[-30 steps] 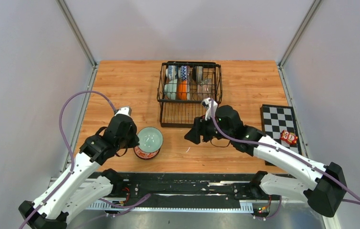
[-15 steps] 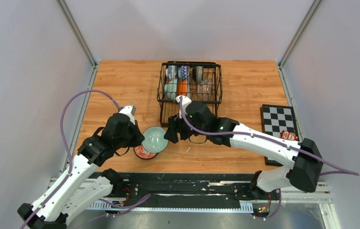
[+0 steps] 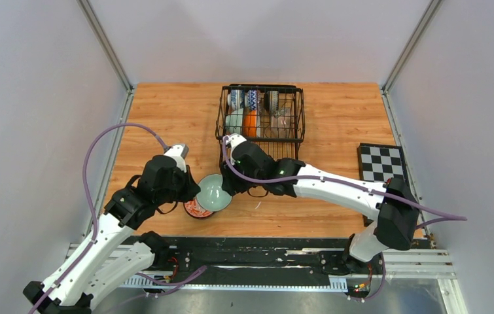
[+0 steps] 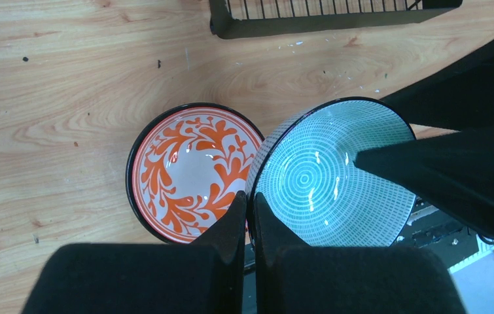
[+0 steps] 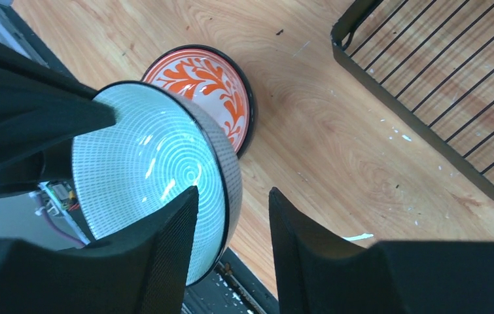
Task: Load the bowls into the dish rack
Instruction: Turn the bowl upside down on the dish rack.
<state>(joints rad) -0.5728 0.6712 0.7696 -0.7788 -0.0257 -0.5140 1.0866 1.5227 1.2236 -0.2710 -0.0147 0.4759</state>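
Left wrist view showed the left gripper clamped on the rim of the pale green ceramic bowl; the right gripper straddled its opposite rim, jaws apart.

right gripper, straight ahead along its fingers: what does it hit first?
The teal bowl, pinched at its rim by the left gripper. The right gripper stands open astride the bowl's near rim, so the wall likely seats between its jaws. Depth is hard to judge.
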